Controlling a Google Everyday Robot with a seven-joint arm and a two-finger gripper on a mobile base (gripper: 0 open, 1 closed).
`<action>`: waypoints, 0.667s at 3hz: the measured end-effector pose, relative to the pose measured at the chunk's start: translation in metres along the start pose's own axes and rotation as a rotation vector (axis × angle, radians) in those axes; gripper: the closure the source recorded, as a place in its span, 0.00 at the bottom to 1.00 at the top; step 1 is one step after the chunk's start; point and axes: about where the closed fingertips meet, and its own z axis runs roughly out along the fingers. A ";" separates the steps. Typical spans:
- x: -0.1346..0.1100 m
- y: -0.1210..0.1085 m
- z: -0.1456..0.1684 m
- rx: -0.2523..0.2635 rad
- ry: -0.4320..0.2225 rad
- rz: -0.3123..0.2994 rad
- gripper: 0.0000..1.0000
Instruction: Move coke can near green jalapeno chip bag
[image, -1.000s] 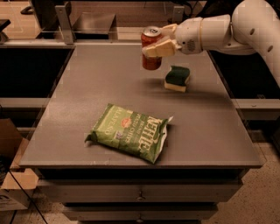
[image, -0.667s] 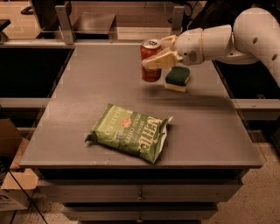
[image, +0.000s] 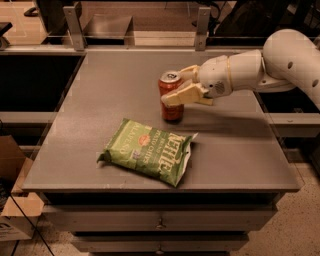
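**Red cylindrical coke can (image: 171, 97) being released by the cream two-finger gripper (image: 175, 85), just behind the flat green jalapeno chip bag (image: 147, 151)**

Small, metal, silver-topped, with white script on the red side. Stands upright a little right of the middle of the matte grey table (image: 100, 90). Base at the surface or just above it, cannot tell which. Enclosed at mid-height between two cream fingers (image: 182, 94): one across the near side of the can, the other behind it by the rim. Opening around the can from the right, touching its wall, spread slightly wider than the can itself.

Toward the viewer and slightly left, the crinkly bag with white Kettle lettering and a small red logo. Lies flat and at a slant, long side running from the left down to the front right. Upper right corner nearest the can, close but apart, with a narrow strip of bare table between. Front corner almost at the table's front edge.

Behind the gripper, a rounded white wrist and a thick white arm (image: 285, 60) with small dark holes, reaching in from the right over the table's far right part. Casts a soft shadow on the surface below the wrist.

Under the tabletop, grey drawer fronts (image: 160, 220) with a small handle at centre. On the floor at the lower left, beside the table, a brown cardboard box (image: 12, 220).
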 end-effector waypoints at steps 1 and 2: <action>0.010 0.026 0.007 -0.026 0.022 0.004 0.59; 0.013 0.041 0.011 -0.036 0.024 -0.003 0.36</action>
